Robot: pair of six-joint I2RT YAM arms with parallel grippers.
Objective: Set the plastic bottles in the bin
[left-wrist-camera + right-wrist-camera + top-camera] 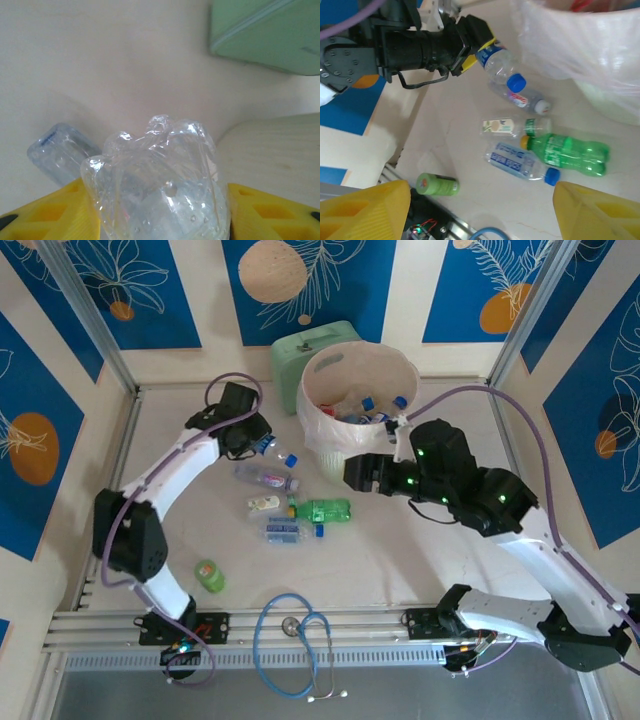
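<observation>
1. The left end effector [260, 443] is clamped on a clear bottle [496, 59] with a blue cap, just left of the bin [325, 440]. In the left wrist view the yellow fingers [55, 215] press in on both sides of it. It's off the counter [420, 560].
2. The right end effector [480, 202] sits right by the near side of the bin with its fingers wide apart and nothing between them.
3. There's a bunch of blue-capped bottles [365, 410] inside the bin.
4. Loose on the counter, near-left of the bin, are a red-label bottle [265, 477], a small pale-label bottle [263, 504], a green bottle [325, 510] and a blue-label bottle [283, 531], all lying down close together.
5. A small green container [210, 576] lies well apart from the bin, over by the left arm's base.
6. A mint-green box [310, 345] sits right behind the bin, and a blue stethoscope [295, 640] lies at the near edge.
</observation>
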